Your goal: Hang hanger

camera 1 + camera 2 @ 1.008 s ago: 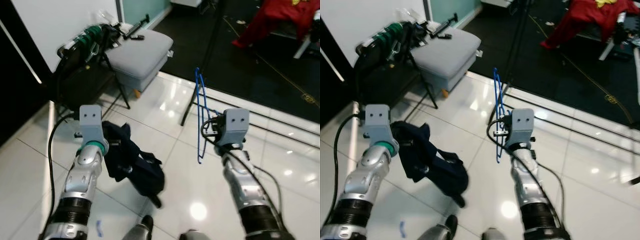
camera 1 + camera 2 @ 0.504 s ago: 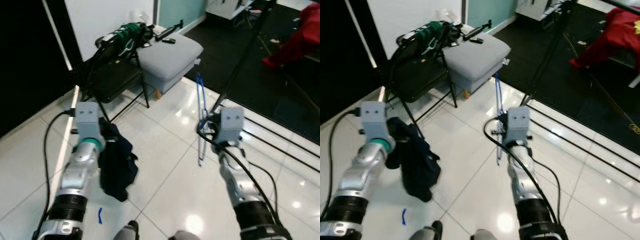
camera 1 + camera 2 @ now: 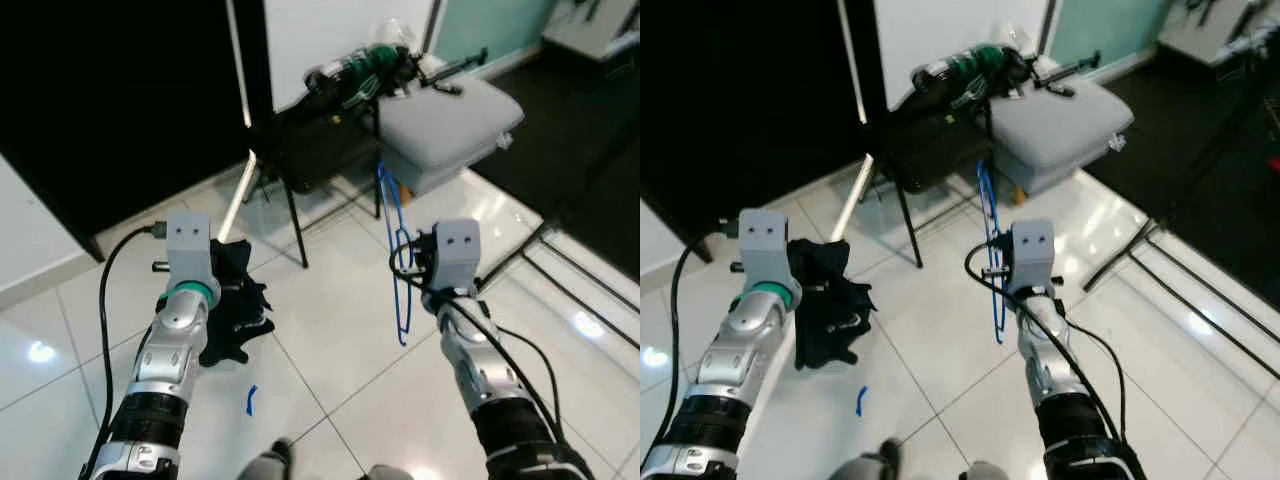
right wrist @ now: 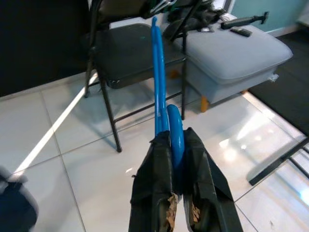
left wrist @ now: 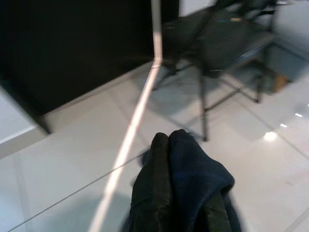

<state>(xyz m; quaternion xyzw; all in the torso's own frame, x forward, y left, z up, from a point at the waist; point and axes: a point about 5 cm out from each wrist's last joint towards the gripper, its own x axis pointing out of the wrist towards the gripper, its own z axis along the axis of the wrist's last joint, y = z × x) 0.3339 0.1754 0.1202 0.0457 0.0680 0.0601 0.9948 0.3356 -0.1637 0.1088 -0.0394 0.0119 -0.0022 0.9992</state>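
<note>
A blue wire hanger (image 3: 397, 262) stands upright in front of me, and my right gripper (image 3: 413, 268) is shut on it. In the right wrist view the black fingers (image 4: 155, 166) clamp the blue hanger (image 4: 159, 82), whose long side rises away from them. My left gripper (image 3: 222, 292) is shut on a bunched dark navy garment (image 3: 233, 318) that hangs low over the white tiles. The left wrist view has the garment (image 5: 186, 186) draped over the fingers and covering part of them.
A black folding chair (image 3: 312, 150) loaded with gear stands ahead, a grey padded stool (image 3: 450, 112) beside it on the right. Black rack legs (image 3: 565, 262) cross the floor at the right. A dark opening (image 3: 110, 90) lies to the left. Blue tape (image 3: 251, 400) marks the tiles.
The camera has swung left, so the chair and stool now sit ahead and the dark carpet has slid to the upper right. Both grippers keep their hold; the garment hangs more bunched.
</note>
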